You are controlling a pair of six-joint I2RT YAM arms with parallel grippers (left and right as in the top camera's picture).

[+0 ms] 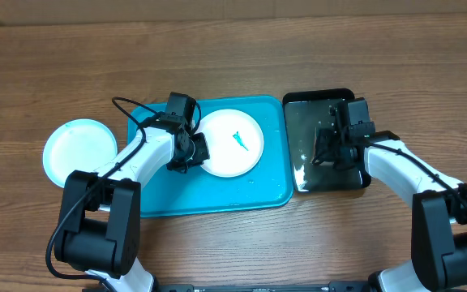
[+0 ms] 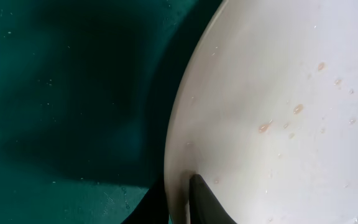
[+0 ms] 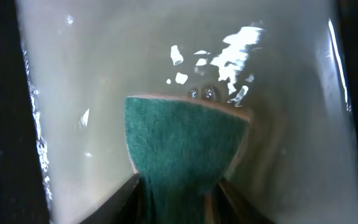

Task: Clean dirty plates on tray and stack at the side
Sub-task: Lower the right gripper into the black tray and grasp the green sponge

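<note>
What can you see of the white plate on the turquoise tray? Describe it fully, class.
The white plate is round, smooth and plastic-looking, with a low raised rim. A small green smear marks its centre-right, and tiny droplets dot it. It lies in the turquoise tray. The left gripper has its jaws pinching the plate's left rim.

left arm (image 1: 148,154) reaching forward, jaws pinched, right arm (image 1: 396,166) jaws closing

Plate (image 1: 229,142) on tray (image 1: 217,195); 2nd plate (image 1: 78,151) on table (image 1: 55,65) to L; smaller tray (image 1: 306,122) just R.
</note>
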